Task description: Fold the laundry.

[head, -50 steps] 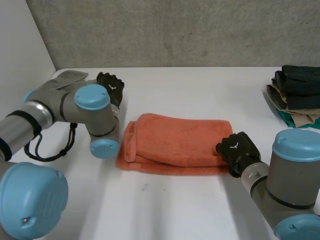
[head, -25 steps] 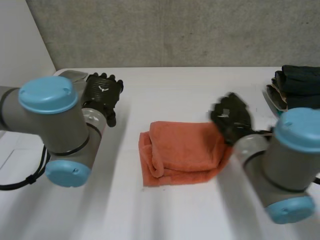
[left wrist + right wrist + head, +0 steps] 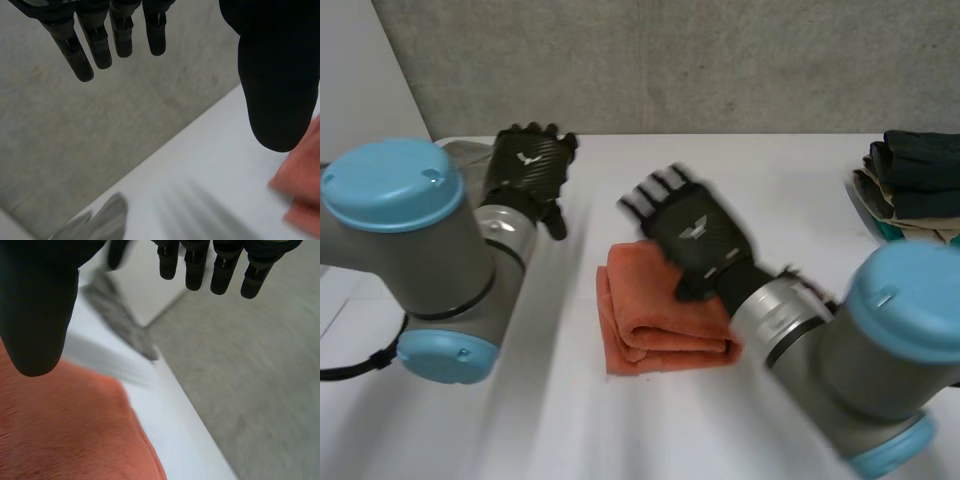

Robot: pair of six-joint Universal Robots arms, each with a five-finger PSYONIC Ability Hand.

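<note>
The robot's right hand point(image 3: 692, 232) hovers over the far side of a folded orange towel point(image 3: 660, 322), fingers straight and spread wide, thumb out, with nothing in its grasp. From the head view it is hard to say whether the palm touches the cloth or hangs well above it. The right wrist view suggests a wide gap. The left hand point(image 3: 528, 170) is raised well apart from the towel on the robot's left, fingers relaxed and open, also holding nothing. The towel lies near the middle of the white table point(image 3: 740, 170) as a compact, thick bundle, its rounded layers showing along the side that faces the left hand and along the near edge. The fold looks done or nearly so, and the likely job now is to press it flat. That would go best with a flat palm brought straight down on the middle of the top layer, fingers kept straight so they do not catch the loose layered side and drag it open. There is bare table behind the towel, in front of it, and between it and the left hand. A grey cloth point(image 3: 470, 153) lies at the far left corner by the left hand, and a pile of dark clothes point(image 3: 918, 180) sits at the right edge, well clear.
</note>
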